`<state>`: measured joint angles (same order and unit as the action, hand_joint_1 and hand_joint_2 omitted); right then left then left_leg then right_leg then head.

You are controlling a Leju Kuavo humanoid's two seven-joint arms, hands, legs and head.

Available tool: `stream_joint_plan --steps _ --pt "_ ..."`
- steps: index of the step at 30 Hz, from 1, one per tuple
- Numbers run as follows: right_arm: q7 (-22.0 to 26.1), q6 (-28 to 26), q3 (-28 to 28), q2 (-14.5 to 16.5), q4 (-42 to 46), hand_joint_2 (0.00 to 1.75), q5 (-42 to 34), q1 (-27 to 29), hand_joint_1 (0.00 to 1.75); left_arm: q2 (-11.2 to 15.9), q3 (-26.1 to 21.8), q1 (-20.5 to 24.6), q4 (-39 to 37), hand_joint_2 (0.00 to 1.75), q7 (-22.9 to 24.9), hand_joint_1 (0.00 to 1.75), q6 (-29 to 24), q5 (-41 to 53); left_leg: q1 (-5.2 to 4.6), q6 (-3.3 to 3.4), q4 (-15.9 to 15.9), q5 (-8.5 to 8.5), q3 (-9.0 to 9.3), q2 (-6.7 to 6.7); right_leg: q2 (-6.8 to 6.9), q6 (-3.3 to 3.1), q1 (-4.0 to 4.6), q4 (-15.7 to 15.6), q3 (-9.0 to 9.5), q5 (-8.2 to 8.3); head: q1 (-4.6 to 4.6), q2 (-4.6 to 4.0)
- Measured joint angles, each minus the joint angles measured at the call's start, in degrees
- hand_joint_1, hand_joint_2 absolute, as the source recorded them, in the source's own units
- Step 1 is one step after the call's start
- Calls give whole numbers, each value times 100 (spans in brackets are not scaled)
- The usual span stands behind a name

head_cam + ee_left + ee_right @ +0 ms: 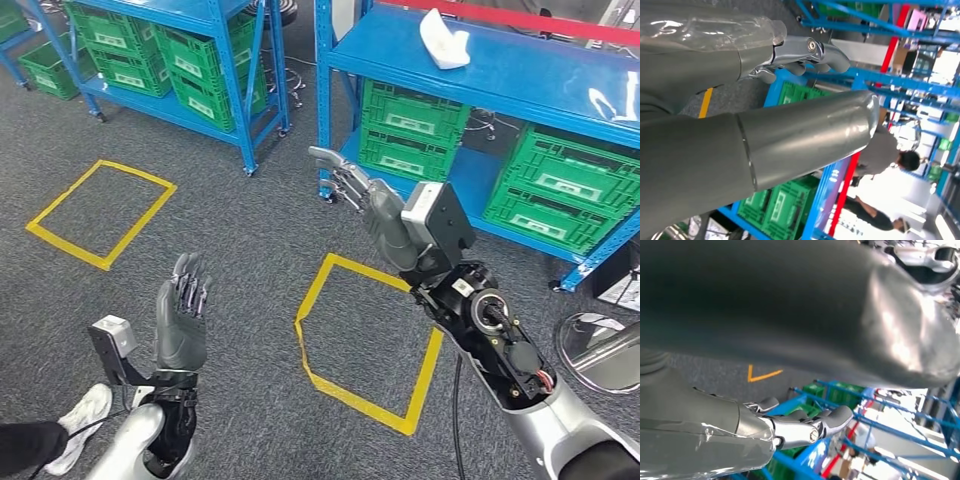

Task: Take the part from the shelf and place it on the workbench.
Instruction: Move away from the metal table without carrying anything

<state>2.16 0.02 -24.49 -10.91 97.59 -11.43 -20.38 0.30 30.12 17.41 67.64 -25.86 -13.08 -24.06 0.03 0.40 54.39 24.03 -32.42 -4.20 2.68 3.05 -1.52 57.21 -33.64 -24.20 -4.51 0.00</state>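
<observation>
On the grey carpet floor [241, 250] there are two squares of yellow tape: one [102, 213] at about 9 o'clock, another [367, 343] near the centre, toward 5 o'clock. A blue rack [189, 70] at 11 o'clock holds green crates [113, 45] on its lower level. More green crates [411, 128] stand at 1 to 2 o'clock, near the floor. A round metal base [600, 350] is at 4 o'clock. At 8 o'clock a white shoe [79, 425] and a dark trouser leg of a person show. In the left wrist view, two people [885, 150] stand far behind blue racks.
</observation>
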Motion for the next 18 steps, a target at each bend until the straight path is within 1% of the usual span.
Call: stream_joint_plan --steps 1,2,3,4,5,6,7,8,9,10,11,12,13,14,15,16,17,18 --pt "-3 1 -1 0 1 0 0 -1 0 -1 0 4 1 0 2 0 2 0 -15 -26 20 11 -3 -38 -7 -55 16 -57 16 -9 10 0" --pt "-7 1 -1 0 2 0 0 3 0 -2 0 8 2 0 3 0 3 0 -19 -46 30 15 0 -84 -82 -124 21 -56 4 3 33 0" --pt "-8 1 1 0 2 0 0 2 0 -2 0 14 3 0 2 0 4 0 -9 -73 32 27 5 -96 -131 -170 23 -56 0 8 60 0" --pt "-9 1 2 0 2 0 0 -4 0 -2 0 21 4 0 3 0 5 0 6 -103 91 82 -9 -38 -184 -208 21 -62 -1 20 76 0" --pt "-9 1 1 0 2 0 0 -13 0 -1 0 28 4 0 3 0 5 0 22 -133 253 196 -71 63 -232 -243 13 -70 -1 35 89 0" --pt "-9 1 1 0 2 0 0 -21 0 2 0 33 5 0 3 0 6 0 34 -159 547 369 -199 192 -281 -270 6 -76 -3 49 108 0" --pt "-9 1 -1 0 2 0 0 -28 0 5 0 33 5 0 3 0 6 -1 38 -172 948 571 -383 303 -333 -288 10 -76 -14 59 129 0" --pt "-10 1 -4 0 1 0 0 -30 0 11 0 29 4 0 3 0 6 -2 38 -175 1371 745 -592 353 -386 -302 19 -76 -25 67 144 0" --pt "-10 1 -6 0 1 0 0 -29 0 16 0 24 4 0 3 0 6 -3 35 -167 1697 843 -767 374 -449 -312 32 -76 -36 74 154 0" --pt "-11 1 -8 0 0 0 0 -28 0 21 0 20 3 0 3 0 5 -3 31 -144 1814 826 -845 383 -516 -320 47 -76 -43 80 156 0" --pt "-11 1 -10 0 0 0 0 -28 0 25 0 21 3 0 3 0 5 -4 23 -106 1694 702 -809 398 -584 -327 62 -76 -45 85 158 0" --pt "-11 1 -10 0 0 0 0 -30 0 26 0 25 4 0 3 0 5 -4 9 -52 1351 495 -659 445 -654 -330 74 -77 -44 91 160 0" --pt "-11 1 -10 0 0 0 0 -33 0 28 0 33 4 0 2 0 5 -4 -10 15 893 280 -446 549 -718 -330 78 -78 -42 97 161 0" --pt "-10 1 -9 0 0 0 0 -36 0 29 0 42 4 0 1 0 5 -4 -29 71 496 122 -257 652 -777 -321 88 -80 -47 104 156 0" --pt "-10 1 -9 0 -1 0 0 -38 0 31 0 54 5 0 -5 0 5 -5 -52 113 210 25 -123 725 -832 -304 80 -84 -57 111 154 0" --pt "-9 1 -8 0 -2 0 0 -38 0 32 0 64 5 0 -14 0 7 -7 -72 136 75 -3 -61 756 -882 -280 66 -90 -68 121 154 0" --pt "-7 1 -8 0 -3 0 0 -37 0 33 0 71 5 0 -23 0 8 -11 -86 140 46 -6 -48 717 -932 -248 57 -106 -78 133 156 0" --pt "-4 1 -7 0 -4 0 0 -35 0 28 0 78 5 0 -34 0 10 -14 -79 146 -1 -25 -31 654 -967 -217 52 -124 -84 145 162 0"
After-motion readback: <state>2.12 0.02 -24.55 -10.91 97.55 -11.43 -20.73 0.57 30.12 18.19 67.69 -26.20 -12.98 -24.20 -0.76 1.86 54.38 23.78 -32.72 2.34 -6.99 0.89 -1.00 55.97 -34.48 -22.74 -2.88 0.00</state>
